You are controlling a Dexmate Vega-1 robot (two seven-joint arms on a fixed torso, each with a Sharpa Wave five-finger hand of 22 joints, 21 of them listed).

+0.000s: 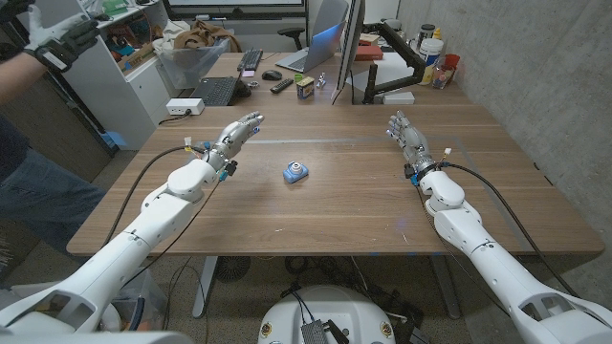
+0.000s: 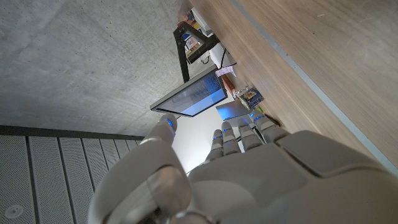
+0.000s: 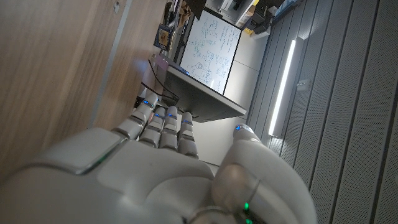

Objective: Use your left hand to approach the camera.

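sweep left hand [image 1: 239,133], fingers spread and empty, toward four o'clock to small blue camera [image 1: 295,173]; stay low, slow near it.

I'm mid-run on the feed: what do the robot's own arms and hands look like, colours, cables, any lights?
Both arms are glossy white rounded shells, each with a black cable looping along the forearm. The left hand and right hand are pale grey, segmented, with small blue lights on the fingertips. Blue fittings sit at each wrist; a green light glows near the right hand's base in its wrist view.
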